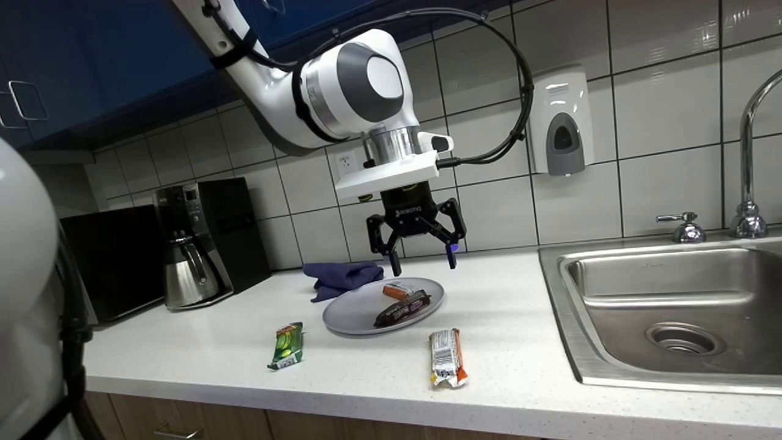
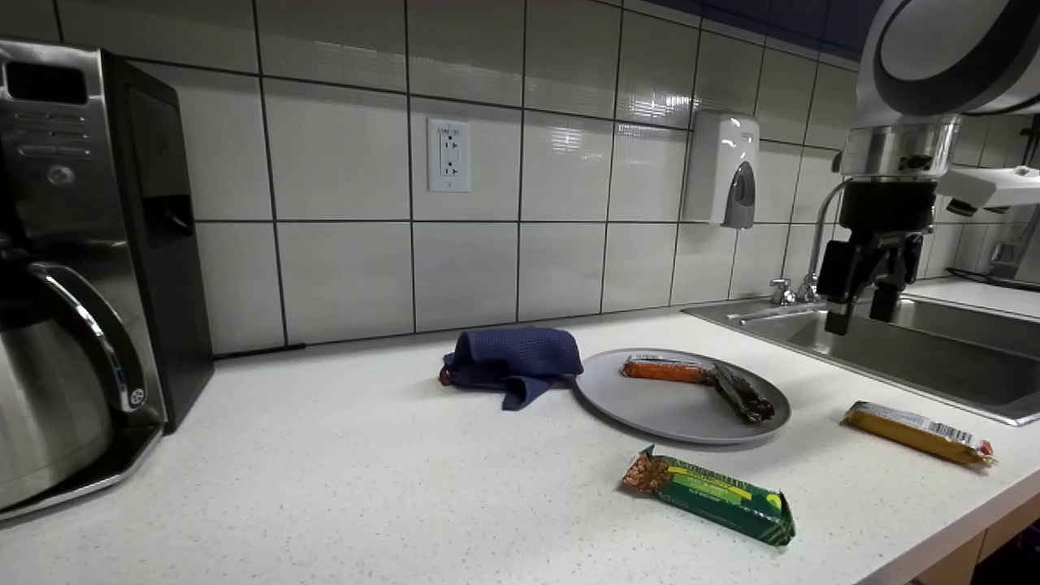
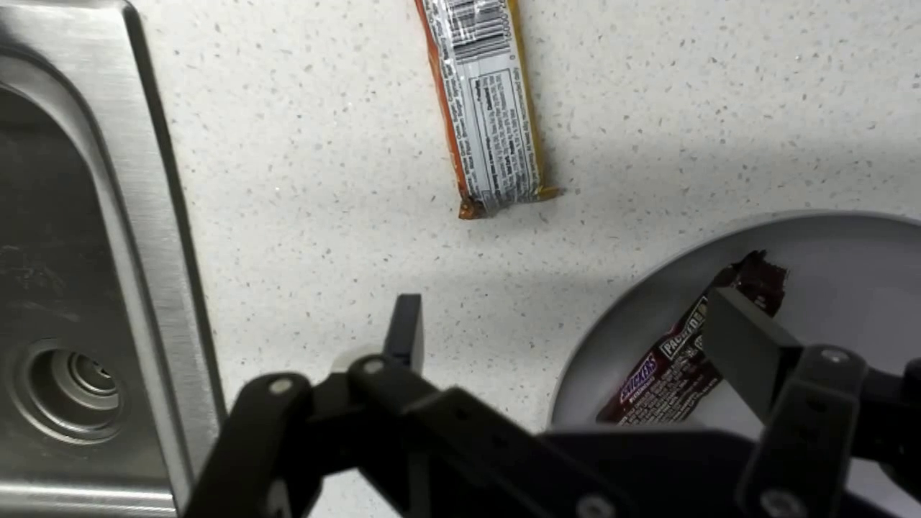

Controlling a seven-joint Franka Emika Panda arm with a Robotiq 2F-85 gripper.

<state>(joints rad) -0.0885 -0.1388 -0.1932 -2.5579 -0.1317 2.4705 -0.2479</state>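
Observation:
My gripper hangs in the air above the counter with its fingers spread wide and nothing between them. Nearest beneath is a round grey plate. On it lie a dark brown Snickers bar and an orange-wrapped bar, their ends close together. In the wrist view one finger covers part of the Snickers bar. A white, orange and yellow bar lies on the counter off the plate. A green granola bar wrapper lies on the plate's other side, seen in both exterior views.
A crumpled purple cloth lies beside the plate, with something reddish peeking out under it. A steel sink with a faucet is set in the counter. A coffee maker stands at the opposite end. A soap dispenser hangs on the tiled wall.

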